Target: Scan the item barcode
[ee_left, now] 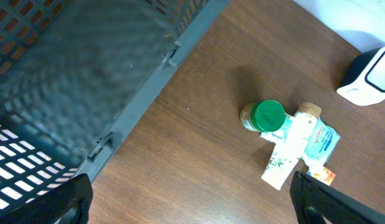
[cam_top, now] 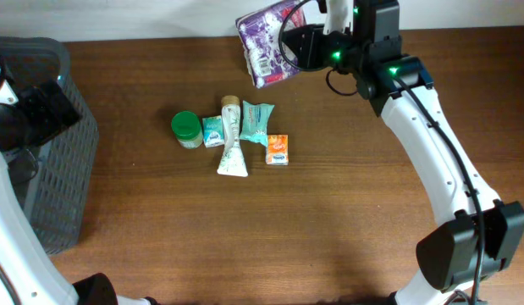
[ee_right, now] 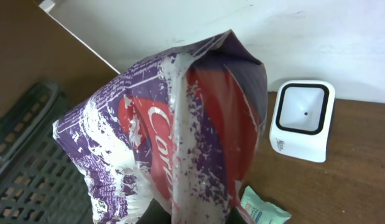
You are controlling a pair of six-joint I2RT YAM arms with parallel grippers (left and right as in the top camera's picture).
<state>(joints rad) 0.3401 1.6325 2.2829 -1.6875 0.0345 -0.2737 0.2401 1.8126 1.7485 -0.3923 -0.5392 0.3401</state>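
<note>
On wood table (cam_top: 329, 237) by white wall (ee_right: 304, 37) — right jaws clamped on purple bag (cam_top: 266, 42), left jaws wide, empty.

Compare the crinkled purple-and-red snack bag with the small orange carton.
The purple-and-red snack bag is far larger than the orange carton. The bag is crumpled, the carton boxy. The right gripper holds the bag; the carton lies on the table. Both are packaged goods.

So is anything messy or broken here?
Nothing is spilled or broken. The only odd thing is the bag: it is crinkled and hangs tilted in the right gripper. The tube lies flat, bunched up beside the teal packet.
</note>
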